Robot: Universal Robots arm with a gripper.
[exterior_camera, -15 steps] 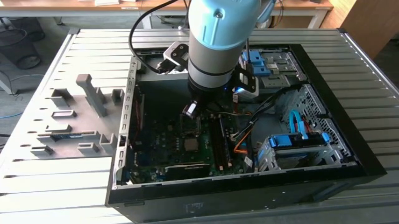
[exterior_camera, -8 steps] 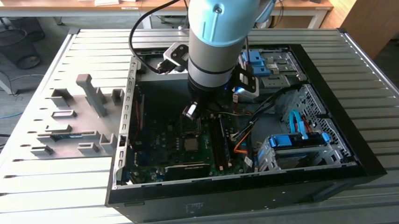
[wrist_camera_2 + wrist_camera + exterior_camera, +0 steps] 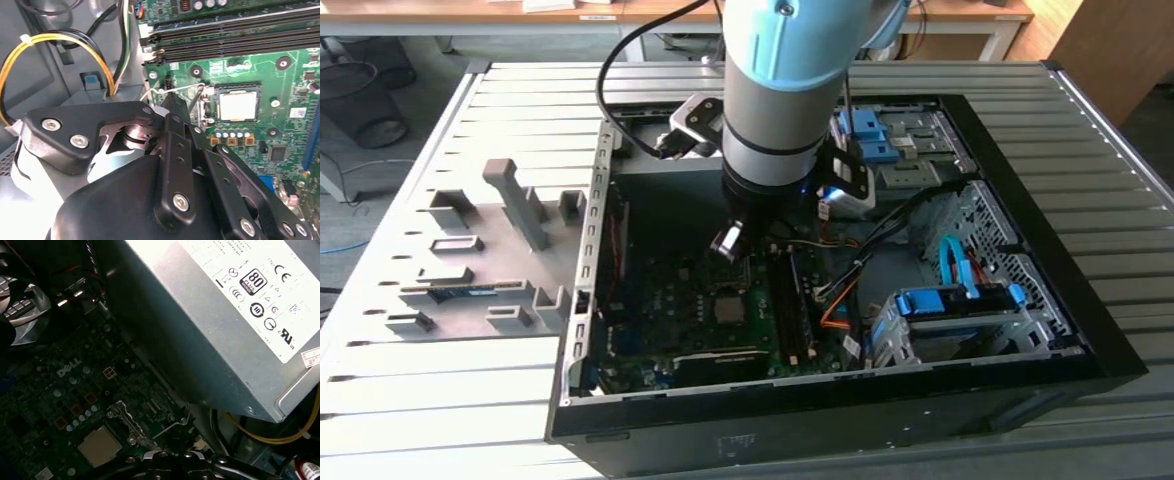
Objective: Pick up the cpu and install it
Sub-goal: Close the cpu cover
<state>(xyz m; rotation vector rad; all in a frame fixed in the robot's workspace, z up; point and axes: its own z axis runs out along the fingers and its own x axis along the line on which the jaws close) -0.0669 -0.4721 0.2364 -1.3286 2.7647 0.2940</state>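
Observation:
The cpu [image 3: 238,106] is a small grey-silver square lying flat in the metal-framed socket [image 3: 231,88] on the green motherboard; the exterior view shows the cpu [image 3: 731,308] low inside the open case. My gripper [image 3: 171,102] is shut, with nothing seen between its fingers. Its tip sits beside the socket, right at the thin wire lever [image 3: 176,89], apart from the chip. In the first wrist view the cpu [image 3: 100,446] lies next to the lever [image 3: 170,427], just ahead of the gripper [image 3: 165,457]. In the exterior view the gripper [image 3: 728,242] hangs above the board.
A big grey power supply box [image 3: 210,315] with a white label stands close beside the gripper. Yellow and black cables [image 3: 60,45] loop near it. Memory slots [image 3: 230,35] run past the socket. A drive cage with blue cables [image 3: 961,300] fills the exterior view's right.

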